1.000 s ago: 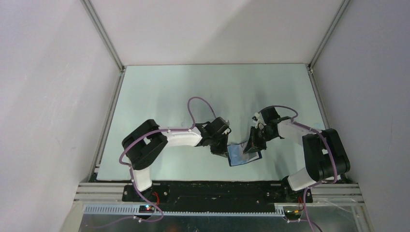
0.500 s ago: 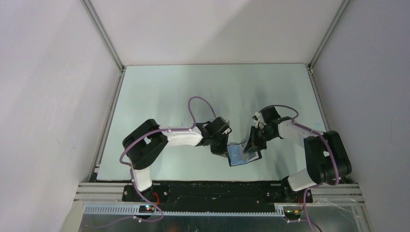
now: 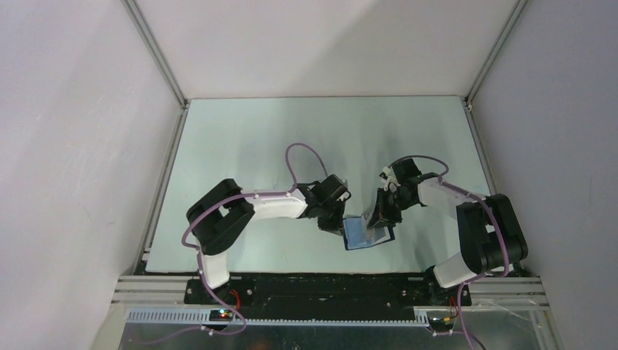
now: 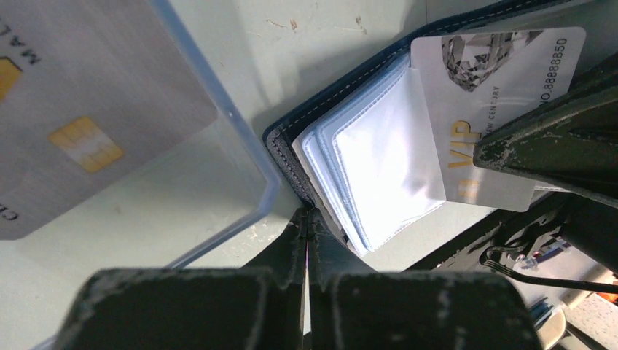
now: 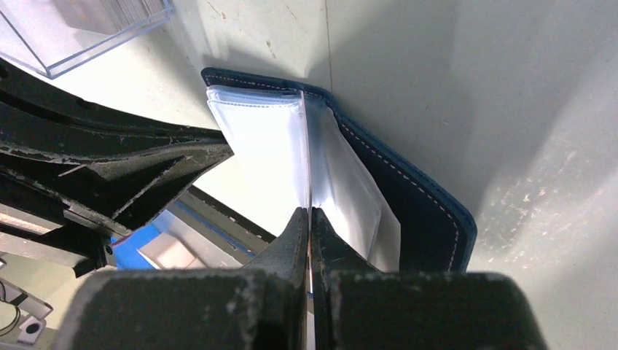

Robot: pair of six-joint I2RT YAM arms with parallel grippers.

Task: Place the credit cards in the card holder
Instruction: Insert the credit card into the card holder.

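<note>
card holder [image 3: 362,235] lies open on the table [image 3: 248,146], low and centre in the top view, between the two claws. navy cover with pale stitching [image 5: 408,204]. fan of clear sleeves [image 4: 379,168] stands up from the spine.

one credit card [image 4: 503,80], white, gold "vip" lettering, grey emblem. its lower left edge sits against the sleeves at right of centre in the left wrist view. whether it is inside a pocket: cannot tell. in the right wrist view it shows edge-on, a thin line running from the fingertips up between two sleeves.

right gripper [image 5: 310,219]: jaws pressed together on that card, pinching its near edge. seen from above it [image 3: 379,219] comes down at the holder's right side.

left gripper [image 4: 306,219]: jaws closed to a hairline. tips touch the holder's navy edge [image 4: 284,142] at the sleeves' free edges. anything pinched between them: cannot tell. from above it [image 3: 334,222] meets the holder's left side.

clear box [image 4: 240,138] with bluish rim, upper left of the left wrist view, just beside the holder. inside it a silver chip card [image 4: 80,117], flat. the same box [image 5: 87,44] shows in the upper left corner of the right wrist view.
</note>
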